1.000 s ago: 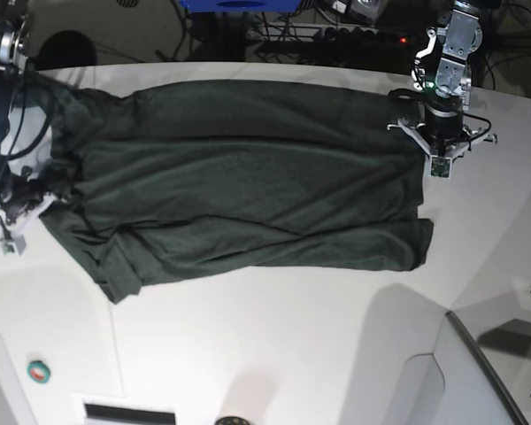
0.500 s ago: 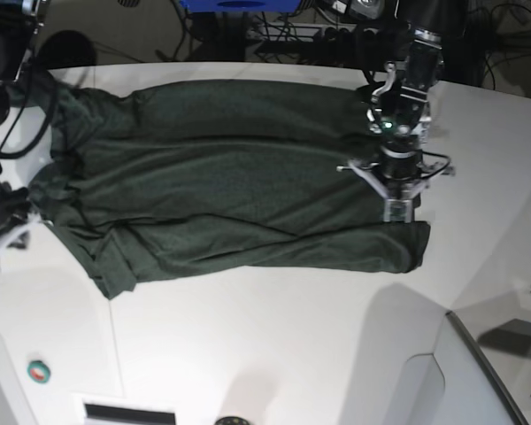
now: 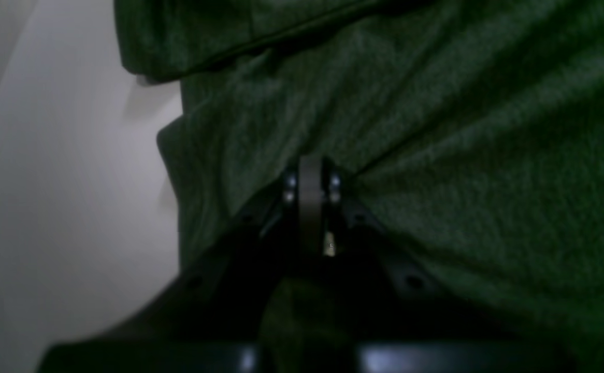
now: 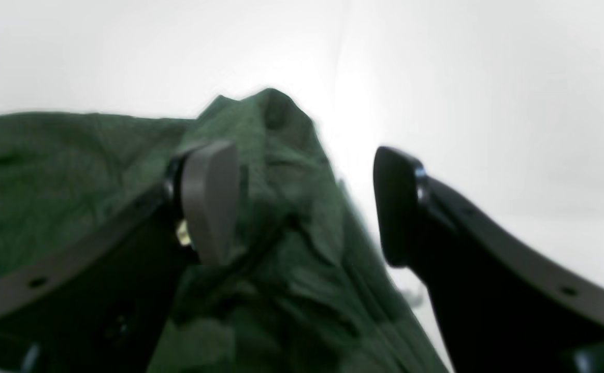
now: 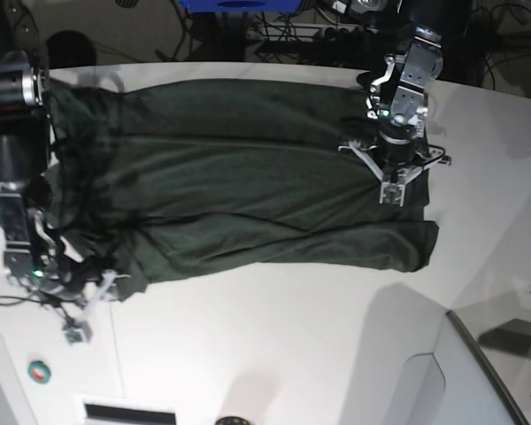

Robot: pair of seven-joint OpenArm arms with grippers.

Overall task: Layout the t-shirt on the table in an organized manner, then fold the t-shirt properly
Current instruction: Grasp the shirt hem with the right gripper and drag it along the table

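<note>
Our left gripper (image 3: pixel 310 171) is closed, tips pressed on the t-shirt (image 5: pixel 248 177); our right gripper (image 4: pixel 307 207) gapes over a bunched sleeve corner. The shirt lies spread across the white table (image 5: pixel 292 336). We judge that dragging could rumple the cloth again.

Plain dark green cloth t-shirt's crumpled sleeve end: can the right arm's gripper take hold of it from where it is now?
Probably yes. The right gripper is open with a raised fold of the plain dark green cloth t-shirt between its fingers, and only the glossy white table lies beyond.
</note>
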